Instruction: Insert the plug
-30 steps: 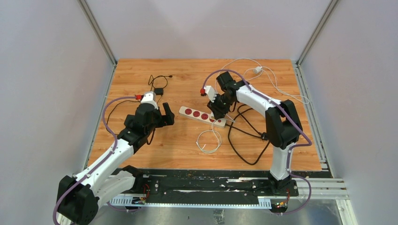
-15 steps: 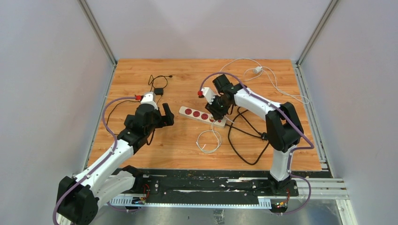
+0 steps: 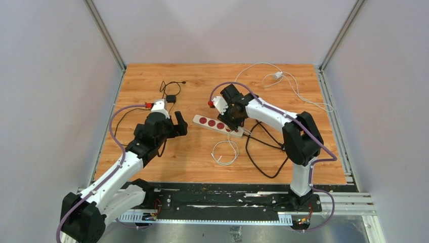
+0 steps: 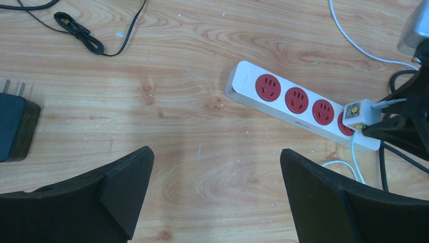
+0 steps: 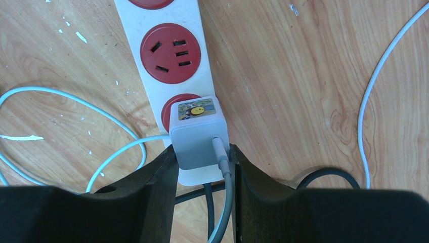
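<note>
The right pincer (image 5: 201,154) clenched the white plug (image 5: 196,134) over the power strip (image 5: 202,86) and its end socket (image 5: 169,109) on the bench (image 3: 152,76), so a straight, prong-aligned downward push seemed best; the left pincer (image 4: 215,154) stood released.

white-and-black arms (image 3: 115,174), purple cables (image 3: 111,129), black jaws

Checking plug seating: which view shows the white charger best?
Right wrist: the white charger sits central, pinched by the right gripper over the power strip's end socket. Left wrist shows it small; top external barely shows it.
</note>
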Robot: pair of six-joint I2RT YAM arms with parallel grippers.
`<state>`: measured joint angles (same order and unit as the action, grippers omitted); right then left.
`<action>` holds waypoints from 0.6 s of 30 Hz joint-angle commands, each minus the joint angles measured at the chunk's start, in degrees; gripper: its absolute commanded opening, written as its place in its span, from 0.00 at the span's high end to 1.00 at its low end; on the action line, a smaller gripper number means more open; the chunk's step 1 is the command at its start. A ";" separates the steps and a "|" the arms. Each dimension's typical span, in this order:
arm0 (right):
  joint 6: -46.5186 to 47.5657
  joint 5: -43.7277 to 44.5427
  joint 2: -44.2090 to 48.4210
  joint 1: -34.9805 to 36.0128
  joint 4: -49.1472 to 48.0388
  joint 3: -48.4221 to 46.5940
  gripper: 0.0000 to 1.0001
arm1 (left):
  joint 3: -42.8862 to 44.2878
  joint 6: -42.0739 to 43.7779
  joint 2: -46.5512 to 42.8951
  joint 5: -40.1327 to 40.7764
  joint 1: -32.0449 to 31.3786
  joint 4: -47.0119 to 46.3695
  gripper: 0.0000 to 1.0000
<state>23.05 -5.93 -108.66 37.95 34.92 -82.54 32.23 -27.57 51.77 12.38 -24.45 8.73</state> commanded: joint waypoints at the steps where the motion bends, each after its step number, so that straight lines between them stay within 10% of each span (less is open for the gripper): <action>1: -4.52 -1.23 -7.30 1.27 7.70 3.09 1.00 | -0.80 1.36 -1.48 -6.42 0.45 -0.96 0.00; 8: -10.18 -4.59 -6.22 1.19 8.88 0.42 1.00 | -8.47 -7.51 2.40 -37.10 -1.04 -20.62 0.00; 18: -16.63 -3.72 -3.58 1.27 2.76 3.93 1.00 | -12.02 -21.87 15.12 -22.42 -17.69 -38.34 0.15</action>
<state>13.72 -4.99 -108.88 37.98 35.64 -83.46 21.76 -41.45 62.87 -15.46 -37.54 -16.93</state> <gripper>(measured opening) 0.415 0.899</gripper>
